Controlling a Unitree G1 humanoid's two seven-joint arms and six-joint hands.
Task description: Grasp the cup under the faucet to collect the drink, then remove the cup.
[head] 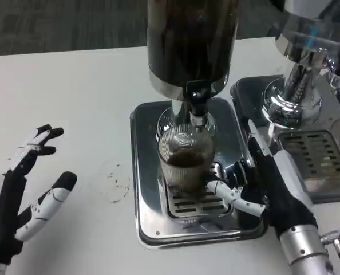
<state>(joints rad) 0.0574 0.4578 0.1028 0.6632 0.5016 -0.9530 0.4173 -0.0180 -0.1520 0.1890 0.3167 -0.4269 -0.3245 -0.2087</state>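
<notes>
A ribbed clear cup (185, 160), partly filled with dark drink, stands on the grate of the steel drip tray (147, 172), directly under the faucet (198, 109) of the dark dispenser (192, 40). My right hand (261, 189) is open beside the cup's right side at the tray's right edge, its fingers (230, 195) not yet closed around the cup. My left hand (24, 195) hovers open over the table at the far left, fingers spread and holding nothing.
A second chrome dispenser (299, 86) with its own drip tray (316, 154) stands close on the right, just behind my right forearm. A faint stain (115, 180) marks the white table left of the tray.
</notes>
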